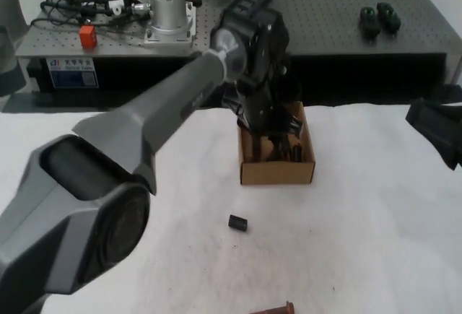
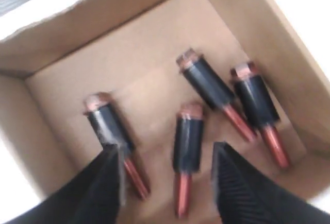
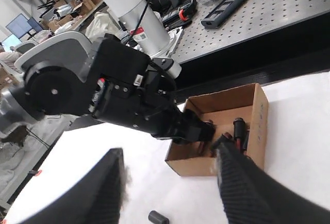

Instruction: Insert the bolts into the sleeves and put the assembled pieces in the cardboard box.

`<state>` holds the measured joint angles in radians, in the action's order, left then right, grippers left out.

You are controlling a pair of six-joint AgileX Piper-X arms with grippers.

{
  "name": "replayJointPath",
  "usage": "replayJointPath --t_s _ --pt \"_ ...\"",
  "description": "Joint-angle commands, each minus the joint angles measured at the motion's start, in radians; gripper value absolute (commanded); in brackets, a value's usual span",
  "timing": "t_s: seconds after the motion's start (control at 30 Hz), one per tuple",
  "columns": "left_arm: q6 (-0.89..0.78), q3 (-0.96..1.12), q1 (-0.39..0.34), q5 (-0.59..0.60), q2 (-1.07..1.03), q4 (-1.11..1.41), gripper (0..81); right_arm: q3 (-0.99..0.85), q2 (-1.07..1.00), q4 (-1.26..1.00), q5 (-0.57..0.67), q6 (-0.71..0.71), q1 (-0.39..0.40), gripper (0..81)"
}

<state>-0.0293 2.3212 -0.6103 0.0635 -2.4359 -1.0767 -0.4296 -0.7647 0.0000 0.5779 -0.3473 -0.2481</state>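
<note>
Four assembled pieces (image 2: 188, 139) lie on the floor of the cardboard box (image 2: 103, 18), each bolt pushed through its dark sleeve, with the head at one end and the shank sticking out the other. The left gripper (image 2: 167, 152) hangs just above them, fingers spread and holding nothing.

Out on the white cloth (image 1: 375, 256), in front of the box, sit one loose sleeve (image 1: 238, 221) and, nearer the bench edge, one bare bolt (image 1: 278, 309) — apart from each other, not yet joined. My reading: most of the job is done, with one pair left to fit together and box.

The right gripper (image 3: 170, 152) is off to the side, well clear of the box, fingers wide and empty.

View differences:
- The left wrist view gives the count and the fit of bolt in sleeve. In the high view the arm's wrist covers much of the box's inside.
- The high view places the leftover bolt.
- The right wrist view gives the box's side wall and the left gripper dipped into it, with the loose sleeve in front.
</note>
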Motion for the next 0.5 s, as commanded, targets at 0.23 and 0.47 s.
replayJointPath --t_s 0.23,0.47 --pt "0.102 -0.259 -0.007 0.012 0.261 -0.122 25.8 -0.147 -0.112 0.337 -0.117 0.257 0.083 40.3" --pt "0.324 -0.756 -0.075 0.160 0.520 0.067 26.0 -0.166 -0.149 0.300 -0.134 0.255 0.100 40.3"
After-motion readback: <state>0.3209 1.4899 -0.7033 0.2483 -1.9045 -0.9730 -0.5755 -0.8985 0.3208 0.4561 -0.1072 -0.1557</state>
